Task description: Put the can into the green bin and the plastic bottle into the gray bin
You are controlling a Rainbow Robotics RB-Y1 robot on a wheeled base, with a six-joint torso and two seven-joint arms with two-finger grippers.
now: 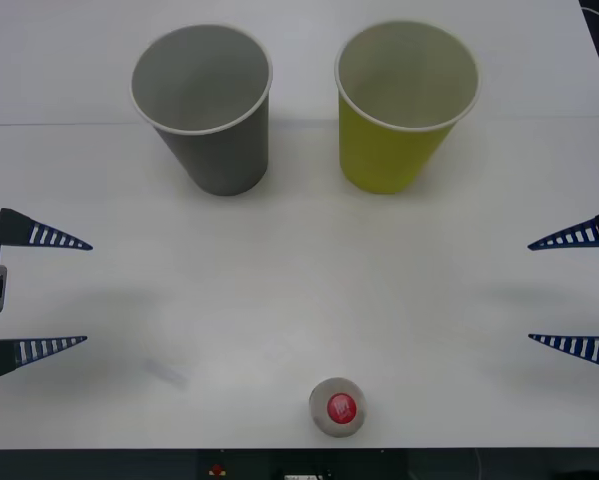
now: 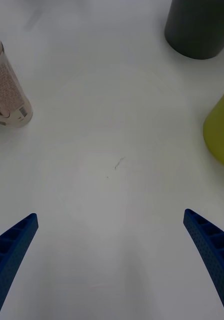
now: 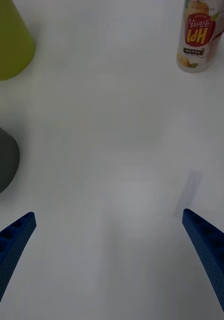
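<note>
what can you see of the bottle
The bottle is small, of clear plastic, with a red screw cap and a mostly white printed label. It stands upright on the white table near the front edge, slightly right of centre, well apart from both cups. Nothing touches it but the table; both grippers hang open at the sides, away from it.

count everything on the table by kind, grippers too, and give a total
Large paper cups: 2, the gray bin and the yellow-green green bin.
Small clear plastic bottle with red cap: 1, the plastic bottle, standing upright.
Blue ribbed grippers: 2, left gripper and right gripper, both open.
Total: 5.
</note>
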